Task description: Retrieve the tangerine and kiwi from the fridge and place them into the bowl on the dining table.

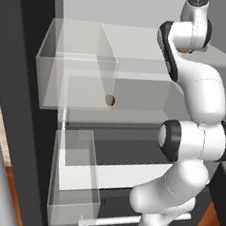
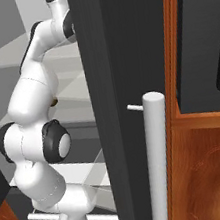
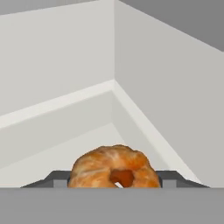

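Reaching into the fridge (image 1: pixel 15 73), the white arm (image 1: pixel 200 90) bends up and over the pale shelves, and its hand is high, at the level of the upper shelf. In the hand view, the gripper (image 3: pixel 114 183) is closed on the tangerine (image 3: pixel 114 167): one dark finger tip (image 3: pixel 59 179) touches the left side of the fruit and the other one touches its right side. The tangerine is orange with paler spots and a darker hollow in the front. It sits low on the pale shelf floor (image 3: pixel 52 153), near an inner corner where two light walls (image 3: pixel 57 57) meet.

In the left base view, a small orange spot (image 1: pixel 182 52) shows just under the wrist, beside the upper shelf; it is too small to say more about it. The kiwi (image 1: pixel 110 99) is a tiny dark brown ball one level lower. It is seen through the clear wall of a door bin (image 1: pixel 56 63), well apart from the gripper. A second clear bin (image 1: pixel 74 180) hangs below the first one.

In the right base view, the dark fridge door (image 2: pixel 108 82) stands between the arm and a reddish wood cabinet (image 2: pixel 212 166), and a long pale bar handle (image 2: pixel 159 164) is on its edge.
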